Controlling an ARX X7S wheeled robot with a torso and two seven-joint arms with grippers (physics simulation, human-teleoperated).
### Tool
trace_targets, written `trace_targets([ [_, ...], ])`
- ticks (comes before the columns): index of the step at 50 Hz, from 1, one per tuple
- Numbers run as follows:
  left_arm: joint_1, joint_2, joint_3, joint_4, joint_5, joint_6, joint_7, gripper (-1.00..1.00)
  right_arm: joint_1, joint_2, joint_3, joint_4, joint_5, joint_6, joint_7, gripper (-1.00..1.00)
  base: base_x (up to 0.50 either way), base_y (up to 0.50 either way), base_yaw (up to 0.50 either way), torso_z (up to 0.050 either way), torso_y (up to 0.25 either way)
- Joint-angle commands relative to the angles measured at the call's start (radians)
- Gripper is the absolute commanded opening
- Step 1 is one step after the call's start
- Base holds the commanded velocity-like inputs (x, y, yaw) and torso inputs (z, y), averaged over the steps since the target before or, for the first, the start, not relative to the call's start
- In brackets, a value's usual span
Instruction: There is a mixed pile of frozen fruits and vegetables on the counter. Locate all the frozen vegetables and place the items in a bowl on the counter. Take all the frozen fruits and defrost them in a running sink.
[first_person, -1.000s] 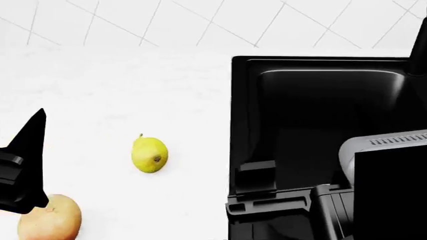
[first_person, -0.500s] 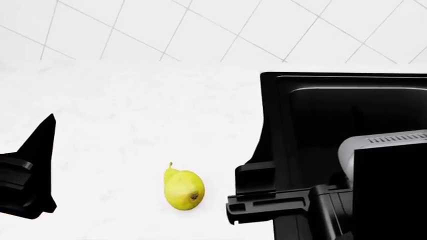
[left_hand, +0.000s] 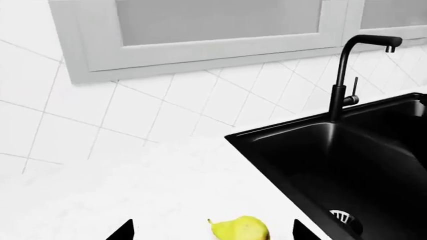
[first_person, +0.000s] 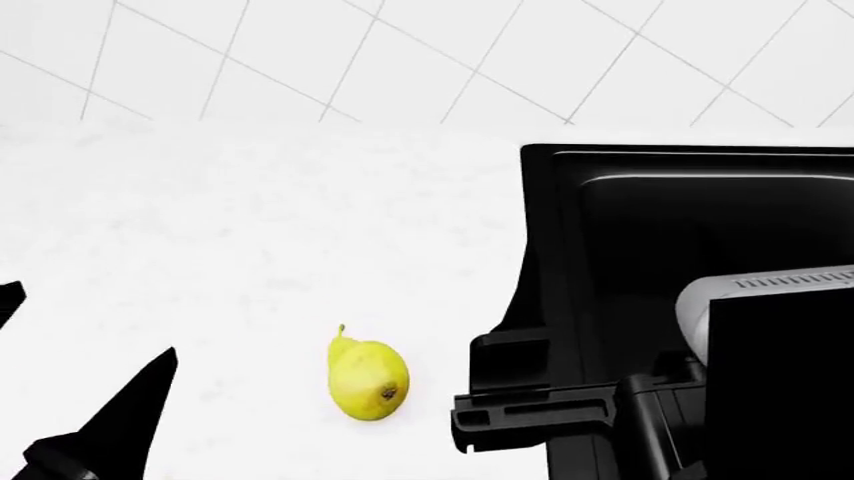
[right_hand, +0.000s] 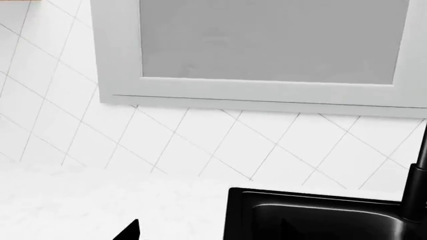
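Observation:
One frozen fruit shows, a yellow pear (first_person: 367, 378) lying on the white counter (first_person: 267, 230) left of the black sink (first_person: 694, 230). My left gripper (first_person: 87, 325) is open at the near left, apart from the pear. In the left wrist view the pear (left_hand: 243, 230) lies just ahead between the two spread fingertips (left_hand: 123, 231). My right gripper (first_person: 467, 382) hovers open over the sink's near left corner, empty. One of its fingertips (right_hand: 130, 232) shows; the other is lost against the dark sink (right_hand: 320, 215). The bowl and the frozen vegetables are out of view.
A black faucet (left_hand: 347, 75) stands behind the basin, with no water visible from it. The drain (left_hand: 347, 220) sits in the basin floor. A white tiled wall (first_person: 400, 60) backs the counter, and grey cabinets (right_hand: 267, 45) hang above.
One second ago the head view turned, dropping a reddish-orange fruit from sight. Over the last half second my left gripper has moved down toward the near edge; the pear and right gripper have stayed put.

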Motion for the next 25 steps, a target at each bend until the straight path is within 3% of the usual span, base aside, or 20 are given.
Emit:
trace_targets([
  [1,0.018,-0.019,0.003,0.035,-0.056,0.004,0.005,1.00,-0.008,-0.004,-0.001,0.005,-0.003,-0.006,-0.002,1.00,0.00,0.00,0.00,0.000,0.000],
  [25,0.162,0.013,0.015,0.029,0.067,-0.028,0.038,1.00,-0.018,-0.004,-0.003,0.002,-0.008,-0.016,-0.006,1.00,0.00,0.00,0.00,0.000,0.000],
])
